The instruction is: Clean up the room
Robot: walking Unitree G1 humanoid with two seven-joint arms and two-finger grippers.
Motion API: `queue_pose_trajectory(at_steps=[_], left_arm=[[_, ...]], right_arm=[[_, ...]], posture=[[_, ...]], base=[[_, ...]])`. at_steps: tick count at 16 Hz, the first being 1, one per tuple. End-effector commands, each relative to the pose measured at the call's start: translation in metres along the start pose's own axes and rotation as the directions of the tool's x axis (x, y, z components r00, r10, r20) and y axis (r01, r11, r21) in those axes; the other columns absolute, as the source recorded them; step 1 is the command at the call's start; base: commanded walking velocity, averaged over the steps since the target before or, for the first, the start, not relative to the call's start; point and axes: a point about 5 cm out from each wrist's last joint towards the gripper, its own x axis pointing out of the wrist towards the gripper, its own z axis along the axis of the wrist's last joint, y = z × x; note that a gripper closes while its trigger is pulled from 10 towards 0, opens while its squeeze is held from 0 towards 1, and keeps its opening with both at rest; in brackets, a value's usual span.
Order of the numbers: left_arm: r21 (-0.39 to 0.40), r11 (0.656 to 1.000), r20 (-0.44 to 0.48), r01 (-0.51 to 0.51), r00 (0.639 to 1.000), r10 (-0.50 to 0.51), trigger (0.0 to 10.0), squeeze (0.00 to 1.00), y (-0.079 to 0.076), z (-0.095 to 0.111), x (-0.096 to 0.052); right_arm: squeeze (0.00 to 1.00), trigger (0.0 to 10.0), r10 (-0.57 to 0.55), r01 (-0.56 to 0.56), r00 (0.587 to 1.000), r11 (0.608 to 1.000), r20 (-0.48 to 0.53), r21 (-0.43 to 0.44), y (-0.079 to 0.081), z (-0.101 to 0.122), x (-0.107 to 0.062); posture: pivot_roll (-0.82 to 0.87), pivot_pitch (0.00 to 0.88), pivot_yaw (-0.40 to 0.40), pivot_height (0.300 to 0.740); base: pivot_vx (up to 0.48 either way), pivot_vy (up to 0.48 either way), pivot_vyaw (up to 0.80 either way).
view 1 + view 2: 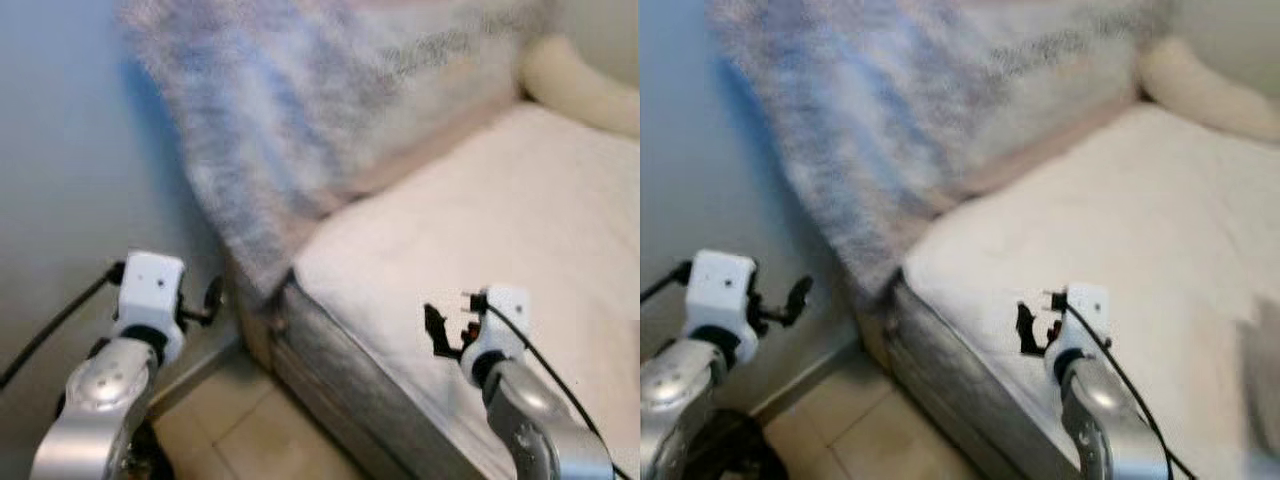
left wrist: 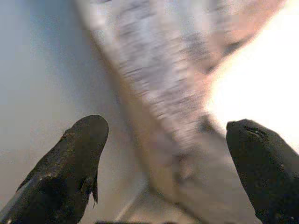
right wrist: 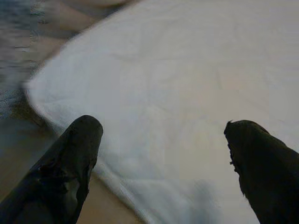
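Observation:
A bed with a white fluffy cover (image 1: 500, 220) fills the right half of the head views. A grey-blue patterned blanket (image 1: 300, 110) drapes over its head end and hangs down at the corner beside the wall. A cream pillow (image 1: 580, 85) lies at the far right. My left gripper (image 2: 166, 149) is open and empty, held near the wall left of the bed corner. My right gripper (image 3: 163, 154) is open and empty, hovering over the white cover near the bed's front edge (image 1: 360, 390).
A pale blue-grey wall (image 1: 70, 180) stands close on the left, with a baseboard (image 1: 195, 365) at its foot. Beige floor tiles (image 1: 250, 430) show in the narrow gap between wall and bed. The views are blurred.

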Motion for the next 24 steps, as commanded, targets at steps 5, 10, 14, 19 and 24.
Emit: queue_pose_trajectory(at_steps=[5, 10, 14, 19, 24], left_arm=[[-0.006, 1.000, 0.037, 0.005, 0.999, -0.005, 10.0, 0.00, 0.004, 0.005, 0.005], [-0.047, 0.999, 0.058, -0.007, 0.998, 0.009, 10.0, 0.00, 0.000, 0.006, 0.009], [-0.021, 1.000, 0.070, -0.006, 0.998, 0.008, 10.0, 0.00, 0.000, 0.005, 0.008], [-0.017, 1.000, 0.081, -0.019, 0.996, 0.020, 10.0, 0.00, 0.005, 0.007, 0.008], [-0.029, 1.000, 0.078, 0.008, 0.997, -0.006, 10.0, 0.00, -0.001, 0.005, 0.006]], right_arm=[[0.00, 10.0, 0.010, -0.010, 1.000, 1.000, 0.026, 0.007, 0.008, 0.003, 0.007], [0.00, 10.0, 0.009, -0.003, 0.996, 0.998, 0.088, -0.068, 0.006, 0.017, 0.010], [0.00, 10.0, 0.011, -0.002, 0.995, 0.996, 0.097, -0.091, 0.006, 0.016, 0.009], [0.00, 10.0, 0.001, 0.012, 0.994, 0.994, 0.113, -0.109, 0.007, 0.017, 0.009], [0.00, 10.0, 0.013, -0.002, 0.995, 0.994, 0.098, -0.109, 0.003, 0.015, 0.007]], posture=[[-0.07, 0.000, -0.026, 0.740], [-0.07, 0.000, -0.028, 0.740], [-0.06, 0.000, -0.040, 0.740], [-0.06, 0.000, -0.048, 0.740], [-0.06, 0.000, -0.050, 0.740]], base=[[0.000, 0.000, -0.77], [0.000, 0.000, -0.75], [0.000, 0.000, -0.74], [0.000, 0.000, -0.74], [0.000, 0.000, -0.73]])
